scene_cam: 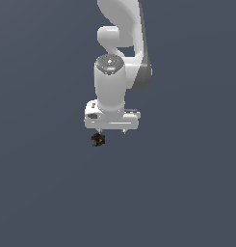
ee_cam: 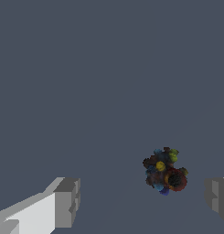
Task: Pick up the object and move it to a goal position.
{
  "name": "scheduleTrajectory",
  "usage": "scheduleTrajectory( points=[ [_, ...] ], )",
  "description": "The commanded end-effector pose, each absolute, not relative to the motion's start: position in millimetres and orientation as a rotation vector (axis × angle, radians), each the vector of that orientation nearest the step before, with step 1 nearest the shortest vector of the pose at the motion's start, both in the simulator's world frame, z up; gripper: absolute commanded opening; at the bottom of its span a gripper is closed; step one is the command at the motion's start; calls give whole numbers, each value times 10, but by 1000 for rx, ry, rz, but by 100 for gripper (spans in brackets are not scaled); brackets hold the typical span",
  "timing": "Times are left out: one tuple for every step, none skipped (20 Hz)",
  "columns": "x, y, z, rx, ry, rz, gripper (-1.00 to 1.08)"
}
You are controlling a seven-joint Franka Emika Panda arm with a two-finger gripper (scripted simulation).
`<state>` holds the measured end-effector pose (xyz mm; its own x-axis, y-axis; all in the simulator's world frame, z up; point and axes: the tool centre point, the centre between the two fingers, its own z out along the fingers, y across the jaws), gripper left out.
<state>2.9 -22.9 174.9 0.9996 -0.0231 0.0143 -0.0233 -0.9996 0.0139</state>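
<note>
The object [scene_cam: 97, 140] is a tiny dark lump with dark red, black and yellow-green specks, lying on the grey floor. It sits just below the white gripper [scene_cam: 111, 131], under the fingertip on the exterior view's left. In the wrist view the object [ee_cam: 165, 171] lies between the two grey fingertips [ee_cam: 67, 201], nearer the right one and apart from both. The gripper [ee_cam: 141, 197] is open and holds nothing.
The white arm [scene_cam: 120, 58] rises from the gripper to the top of the exterior view. A plain dark grey floor [scene_cam: 42, 193] lies all around.
</note>
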Motion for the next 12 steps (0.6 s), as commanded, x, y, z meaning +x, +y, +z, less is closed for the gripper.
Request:
scheduleTrajectory(
  points=[
    [29,-229,1750,3127,-36,22,100],
    [31,-236,1752,3127,-36,23,100],
    [34,-257,1764,3125,-37,27,100],
    [39,-289,1783,3123,-38,33,100],
    [46,-331,1806,3120,-38,40,100],
    [54,-377,1834,3117,-36,49,100],
    [61,-419,1863,3113,-32,57,100],
    [67,-448,1884,3111,-27,62,100],
    [71,-464,1899,3109,-21,66,100],
    [73,-472,1907,3108,-17,67,100],
    [74,-474,1911,3108,-14,68,100],
    [74,-472,1912,3108,-12,68,100]
  ],
)
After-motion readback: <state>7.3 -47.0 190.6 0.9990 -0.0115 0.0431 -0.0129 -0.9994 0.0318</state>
